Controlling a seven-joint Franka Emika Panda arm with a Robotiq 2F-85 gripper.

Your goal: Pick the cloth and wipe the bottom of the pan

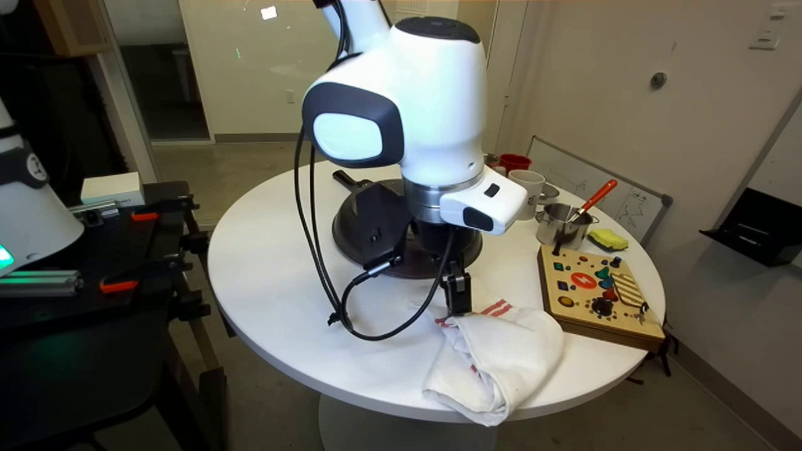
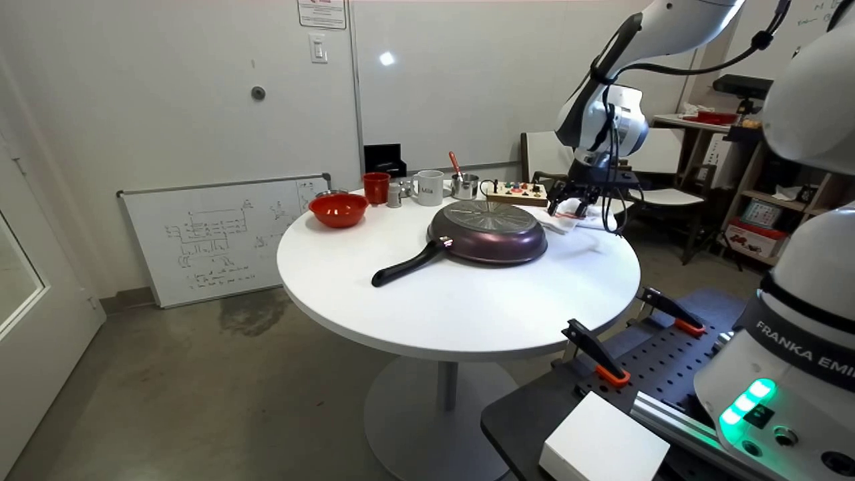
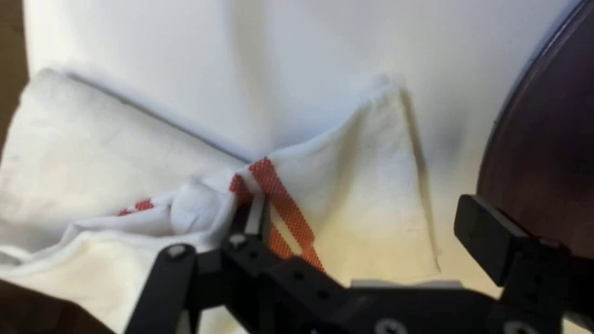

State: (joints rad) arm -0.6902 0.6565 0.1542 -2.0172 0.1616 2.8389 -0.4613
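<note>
See gripper (image 3: 364, 213) at cloth (image 1: 507, 351), w/ jaws spread wide apart, one finger (image 3: 253, 227) by red stripes. Find cloth rumpled on tbl (image 1: 269, 263), partly over edge, nr wooden brd (image 1: 598, 294). Note pan (image 2: 491, 230) upside down on tbl, nr cloth, w/ blk handle (image 2: 407, 267) pointing away.

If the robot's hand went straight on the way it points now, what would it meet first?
Most likely the white cloth: the open hand points down, with one finger right at its red stripes in the wrist view. Depth is unclear there, so that finger may be touching it.
</note>
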